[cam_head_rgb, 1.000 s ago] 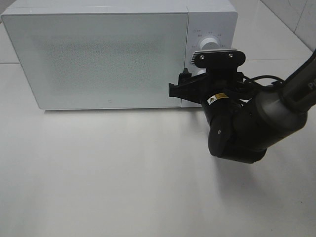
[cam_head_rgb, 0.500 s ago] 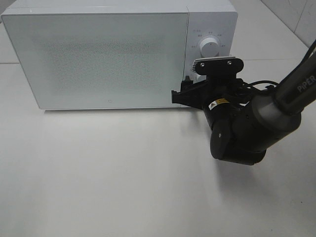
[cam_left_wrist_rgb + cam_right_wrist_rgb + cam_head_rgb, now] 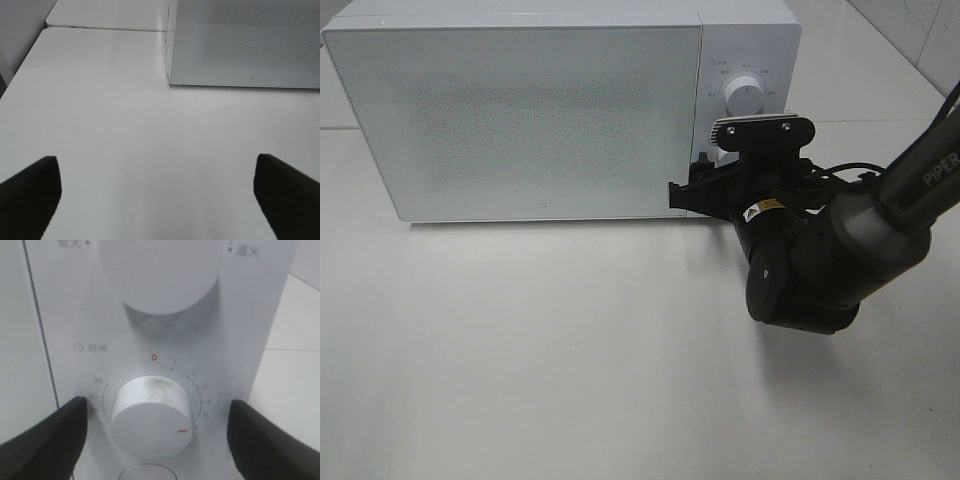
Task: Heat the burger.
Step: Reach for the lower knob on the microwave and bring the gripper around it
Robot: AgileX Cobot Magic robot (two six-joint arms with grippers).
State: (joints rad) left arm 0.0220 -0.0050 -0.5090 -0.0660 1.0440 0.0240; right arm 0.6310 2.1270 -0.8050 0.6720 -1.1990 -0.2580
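The burger is out of view; the white microwave [image 3: 520,120] has its door shut. My right gripper [image 3: 704,184] is up against the control panel, open. In the right wrist view its fingers [image 3: 55,435] stand one on each side of the lower timer knob [image 3: 150,415] with a gap at both sides, so nothing is gripped. The knob's red mark points past the 5 on the dial. My left gripper [image 3: 156,165] is open over bare table, with the microwave's front left corner [image 3: 170,75] ahead of it. It does not show in the exterior high view.
The upper power knob [image 3: 744,97] sits just above the right wrist camera mount. The white table [image 3: 520,350] stretches in front of the microwave. My right arm [image 3: 820,260] comes in from the right edge. A tiled wall stands at the back right.
My right gripper has dropped slightly at the lower timer knob, uncovering the rest of the upper one. Nothing has shifted in the last half second.
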